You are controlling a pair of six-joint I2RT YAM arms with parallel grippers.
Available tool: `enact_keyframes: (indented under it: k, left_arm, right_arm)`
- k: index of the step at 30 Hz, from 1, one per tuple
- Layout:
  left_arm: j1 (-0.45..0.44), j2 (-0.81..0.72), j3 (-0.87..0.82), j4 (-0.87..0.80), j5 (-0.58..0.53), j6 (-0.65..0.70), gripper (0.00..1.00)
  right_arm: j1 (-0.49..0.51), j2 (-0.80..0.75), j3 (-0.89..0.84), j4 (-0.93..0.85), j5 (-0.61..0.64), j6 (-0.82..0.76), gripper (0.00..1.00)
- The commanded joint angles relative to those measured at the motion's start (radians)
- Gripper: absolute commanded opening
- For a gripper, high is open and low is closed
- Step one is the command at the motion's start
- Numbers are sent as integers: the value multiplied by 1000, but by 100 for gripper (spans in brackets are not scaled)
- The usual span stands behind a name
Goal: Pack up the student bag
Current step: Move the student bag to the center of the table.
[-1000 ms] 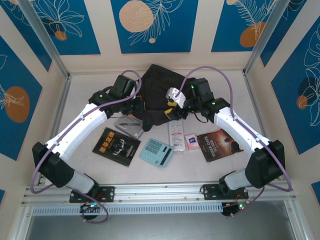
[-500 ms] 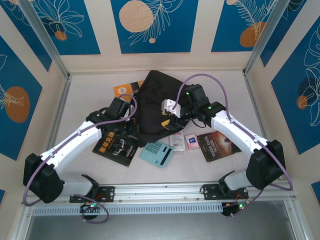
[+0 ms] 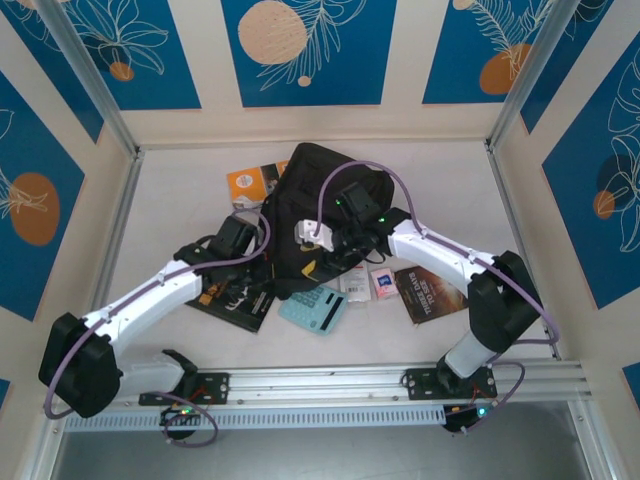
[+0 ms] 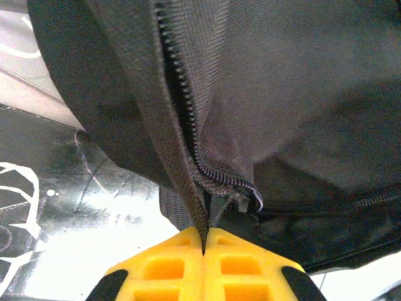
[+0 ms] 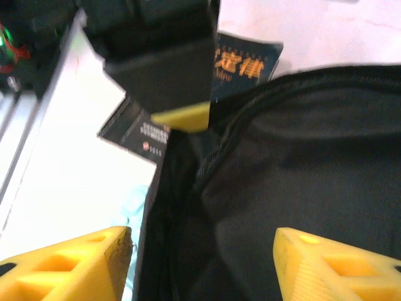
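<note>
The black fabric student bag [image 3: 322, 195] lies mid-table, its near edge pulled toward the arms. My left gripper [image 3: 275, 270] is at the bag's near-left edge. In the left wrist view its yellow fingers [image 4: 156, 266] are shut on the fabric lip beside the zipper [image 4: 178, 106], which runs up from the jaws and stands parted. My right gripper [image 3: 318, 250] hovers over the bag's near side. It is open in the right wrist view, its fingertips [image 5: 109, 254] wide apart, with black bag fabric [image 5: 294, 157] and a dark opening between them.
A black-covered book [image 3: 232, 297] lies under the left arm. A teal calculator [image 3: 312, 306], a white packet [image 3: 352, 281], a pink packet [image 3: 382, 282] and a dark book [image 3: 433, 290] sit along the bag's near side. An orange item [image 3: 250, 183] lies at the back left.
The bag has been dragged toward the near edge, uncovering the orange item. My left gripper pulled back with the bag's lip. The right gripper swung left over the bag.
</note>
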State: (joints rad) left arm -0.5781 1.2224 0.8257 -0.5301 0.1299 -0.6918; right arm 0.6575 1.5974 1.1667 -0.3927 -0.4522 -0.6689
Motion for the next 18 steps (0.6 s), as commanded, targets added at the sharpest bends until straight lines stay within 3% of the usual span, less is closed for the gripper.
enact_keyframes:
  k: [1, 10, 18]
  left_arm:
    - [5, -36, -64, 63, -37, -57, 0]
    - [5, -260, -346, 472, -49, -167, 0]
    - [6, -351, -439, 572, -63, -160, 0]
  right_arm:
    - [-1, 43, 11, 117, -143, 179, 60]
    - [1, 206, 108, 97, -237, 415, 56]
    - [37, 296, 178, 52, -232, 450, 56]
